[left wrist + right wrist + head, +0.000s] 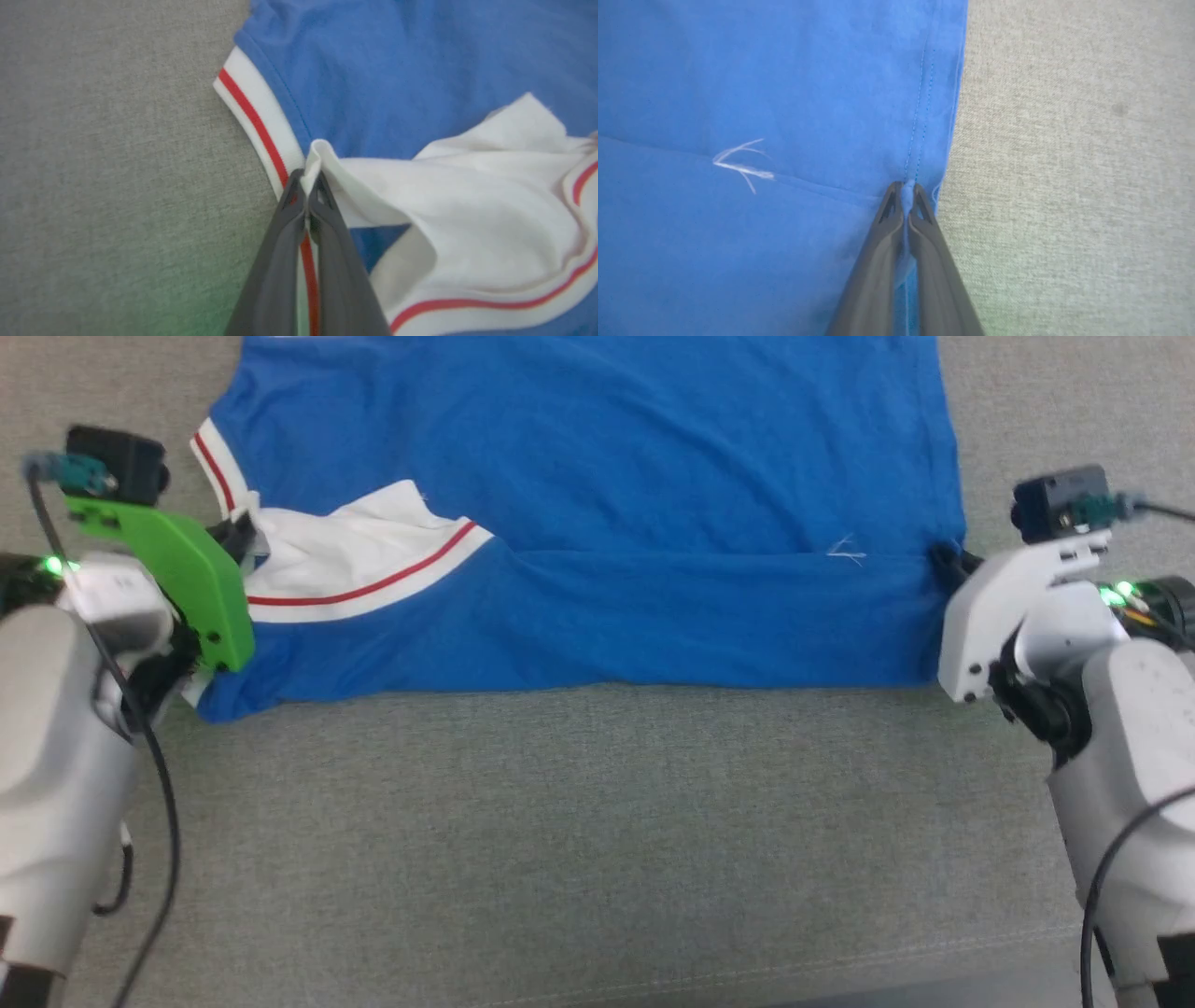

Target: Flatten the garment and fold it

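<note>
Nearest the robot, a bare stretch of the grey fabric surface [597, 840] is seen. Beyond it the garment [597, 476] is laid flat. Its long axis is set from left to right across the head view. The striped, white-sleeved end is turned toward the robot's left and the stitched blue edge toward its right.

The near border of the garment is formed by a blue band. A straight line across the cloth is seen at the far side of this band, running between the two grippers.

At the left end of that line, the left gripper [245, 537] is found behind its green bracket [177, 579]. In the left wrist view its fingers [327, 224] are pressed together on a small fold of white cloth, just beside the red-and-white trim [261, 130]. From there the white sleeve [364, 565] is spread crumpled over the blue.

At the right end, the right gripper [943, 558] is clamped on a pinch of blue cloth at the double-stitched edge [920, 93], as the right wrist view shows. A small white thread mark [738, 163] is seen on the cloth near it.

Farther off, the smooth blue body is carried past the top of the head view.
</note>
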Controlling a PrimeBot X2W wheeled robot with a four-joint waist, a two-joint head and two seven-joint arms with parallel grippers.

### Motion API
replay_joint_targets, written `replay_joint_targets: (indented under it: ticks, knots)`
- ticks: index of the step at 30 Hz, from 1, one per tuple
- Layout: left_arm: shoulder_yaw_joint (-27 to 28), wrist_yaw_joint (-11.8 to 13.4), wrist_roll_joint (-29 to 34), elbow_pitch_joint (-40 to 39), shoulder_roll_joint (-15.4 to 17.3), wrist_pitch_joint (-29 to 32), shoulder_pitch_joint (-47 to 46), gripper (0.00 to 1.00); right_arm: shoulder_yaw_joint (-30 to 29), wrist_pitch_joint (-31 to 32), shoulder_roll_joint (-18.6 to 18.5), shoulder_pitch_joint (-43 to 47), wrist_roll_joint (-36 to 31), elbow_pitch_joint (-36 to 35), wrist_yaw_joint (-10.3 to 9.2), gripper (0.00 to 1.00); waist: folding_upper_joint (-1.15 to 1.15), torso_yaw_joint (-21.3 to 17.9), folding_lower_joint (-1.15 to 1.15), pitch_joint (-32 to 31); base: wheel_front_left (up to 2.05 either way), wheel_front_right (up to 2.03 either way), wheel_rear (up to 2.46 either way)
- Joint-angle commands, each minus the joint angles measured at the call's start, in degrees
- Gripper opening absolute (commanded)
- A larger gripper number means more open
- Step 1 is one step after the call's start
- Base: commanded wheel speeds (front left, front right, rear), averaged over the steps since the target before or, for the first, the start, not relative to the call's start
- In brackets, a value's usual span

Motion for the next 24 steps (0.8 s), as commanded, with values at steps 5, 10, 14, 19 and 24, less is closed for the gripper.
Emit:
replay_joint_targets:
  ticks: [5,10,14,19,24]
  knots:
    - [-0.62,1.33,-4.75,3.26,0.55,14.00,-1.09,0.00,3.07,8.03,-0.62,-4.01,3.29,2.83,-0.10,0.00,0.00,-1.50,0.00,1.49,0.00,0.00,0.00]
    - [0.06,3.82,-7.62,1.40,-0.01,19.76,-0.51,0.36,3.24,11.24,-0.67,-4.90,5.31,2.43,-0.10,0.00,0.00,-1.40,0.00,0.98,0.00,0.00,0.00]
    - [0.86,4.32,-5.35,-2.34,-0.23,11.59,0.51,1.00,1.86,7.67,-0.53,-3.04,5.73,0.06,-0.10,1.00,0.00,-0.98,0.00,-0.65,0.00,0.00,0.00]
    - [2.57,5.83,0.33,-6.43,-1.82,-9.44,4.39,1.00,-1.63,-3.27,0.62,2.92,5.64,-4.75,-0.10,1.00,0.00,-0.20,0.00,-4.47,0.00,0.00,0.00]
    - [4.34,7.81,1.73,-9.86,-5.53,-25.51,11.82,1.00,-5.93,-16.06,3.39,11.45,3.93,-10.04,-0.10,1.00,0.00,0.36,0.00,-9.00,0.00,0.00,0.00]
